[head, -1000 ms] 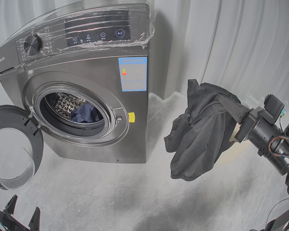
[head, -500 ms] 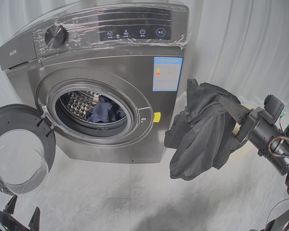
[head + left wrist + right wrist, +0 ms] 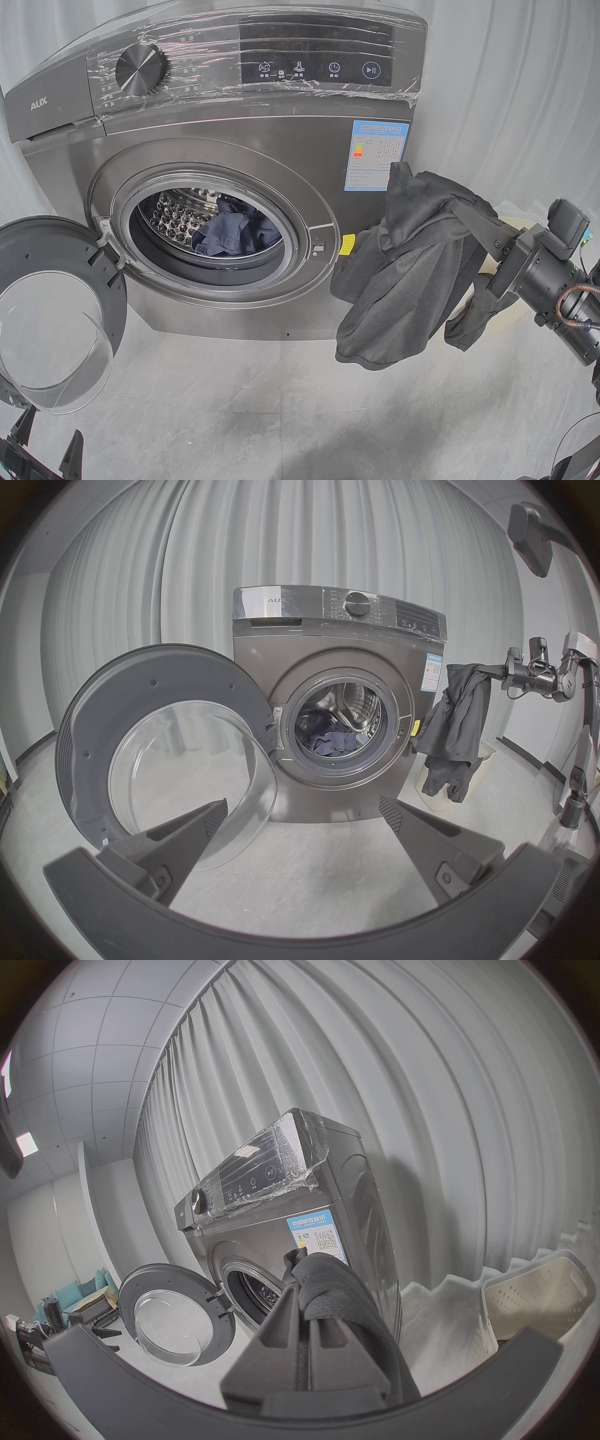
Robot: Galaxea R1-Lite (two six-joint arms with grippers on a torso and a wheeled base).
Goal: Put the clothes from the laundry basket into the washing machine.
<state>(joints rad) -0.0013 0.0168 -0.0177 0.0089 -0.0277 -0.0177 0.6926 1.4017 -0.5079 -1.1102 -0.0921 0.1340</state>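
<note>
Indoors, curtains [image 3: 512, 94] back washing machine [image 3: 250, 134] on grey floor [image 3: 250, 406].

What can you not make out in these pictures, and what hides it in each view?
- Basket contents: head view, the black garment covers it; right wrist view, its wall hides the inside.
- Drum bottom: head view, its rim hides what lies under the blue clothes.
- Right pincer tips: head view, buried in the garment.
- Left pincer: head view, cut off by the bottom edge.
</note>
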